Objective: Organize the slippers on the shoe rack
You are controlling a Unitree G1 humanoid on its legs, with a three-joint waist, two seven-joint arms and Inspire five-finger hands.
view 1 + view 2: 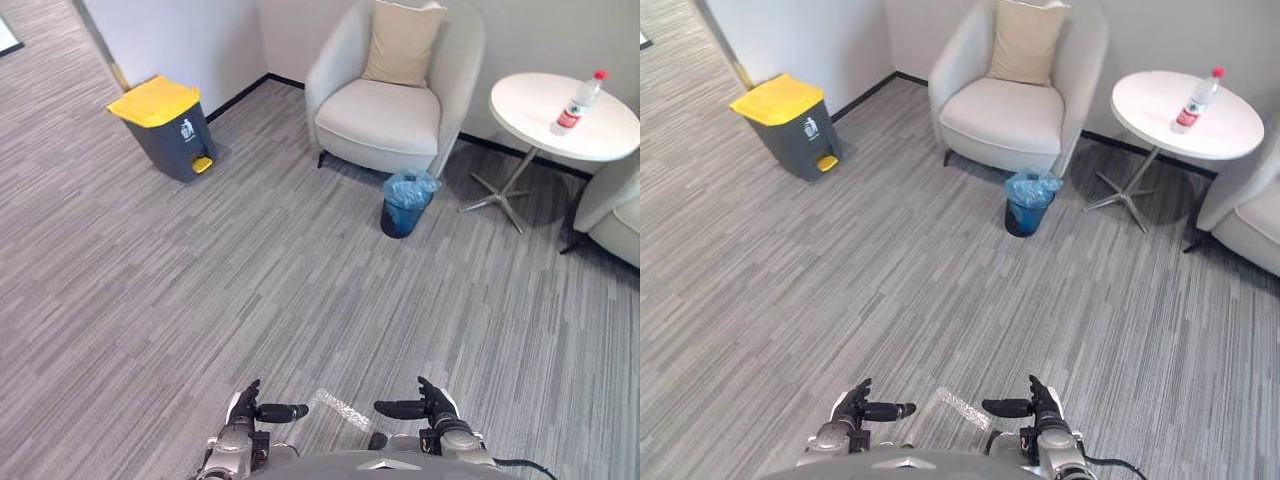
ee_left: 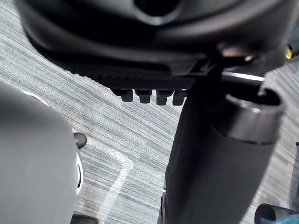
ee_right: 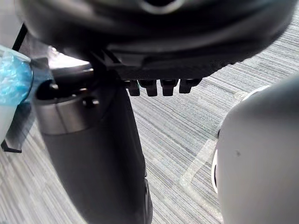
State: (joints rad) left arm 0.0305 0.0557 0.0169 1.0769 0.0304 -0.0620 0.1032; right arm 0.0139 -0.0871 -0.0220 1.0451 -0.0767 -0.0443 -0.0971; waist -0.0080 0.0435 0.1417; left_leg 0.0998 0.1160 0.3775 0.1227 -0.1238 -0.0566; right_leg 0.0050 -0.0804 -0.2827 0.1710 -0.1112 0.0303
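My left hand (image 1: 243,406) and right hand (image 1: 436,404) hang low at the near edge of the eye views, over grey striped carpet. Their thumbs point toward each other, and both hands are open and hold nothing. In the left wrist view the left hand's fingers (image 2: 149,96) stand in a short straight row beside its thumb (image 2: 212,158), with only carpet past them. The right wrist view shows the same: straight fingers (image 3: 161,87), a thumb (image 3: 93,154), and bare carpet beyond.
A grey pedal bin with a yellow lid (image 1: 166,126) stands at the far left by the wall. A pale armchair (image 1: 385,110) with a beige cushion, a blue-lined waste basket (image 1: 405,203) and a round white table (image 1: 560,120) bearing a bottle (image 1: 580,100) line the far side. Tape (image 1: 340,408) marks the floor.
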